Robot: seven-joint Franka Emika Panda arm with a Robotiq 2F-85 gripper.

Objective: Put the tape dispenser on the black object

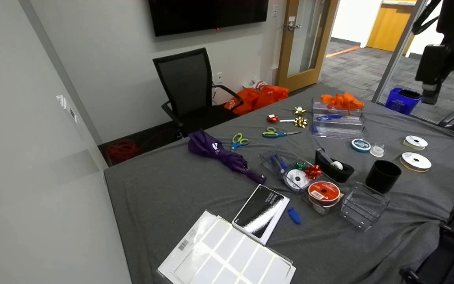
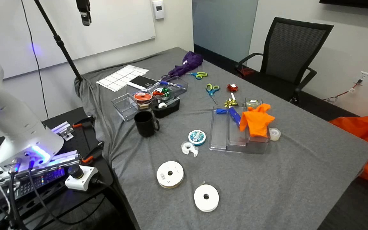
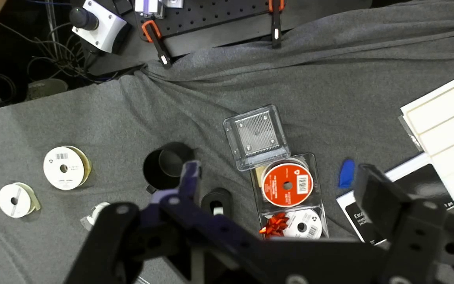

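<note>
- The dispenser (image 1: 329, 170) stands upright on the cloth (image 1: 164, 185), its pale roll (image 1: 337, 165) in place.
- The mug (image 2: 146, 124) is just beside the roll end. The tray (image 3: 310, 162), holding spools (image 3: 287, 185), runs along one flank; in the wrist view a strip of cloth shows between it and the dispenser.
- Past the tray lies the box (image 1: 260, 211), flat and black-topped. I take it for the black object; the mug is black too, but its open mouth would make a poor seat.
- Sheets (image 1: 227, 246) lie along one side of the box; whether they lap over its edge I cannot tell.
- The gripper (image 1: 447, 90) hangs high over the scene, jaws wide apart, nothing between them.
- So the step in hand looks to be the approach: the dispenser is not yet grasped.
- The next move calls for coming down over the dispenser with the jaws turned to straddle its narrow width. Room on the tray side looks tight, so a careless descent could knock the tray.
- After the grip, it should want a lift high enough to pass over the spools, then a level set-down on the box; the glossy top may let a tilted dispenser slide.
</note>
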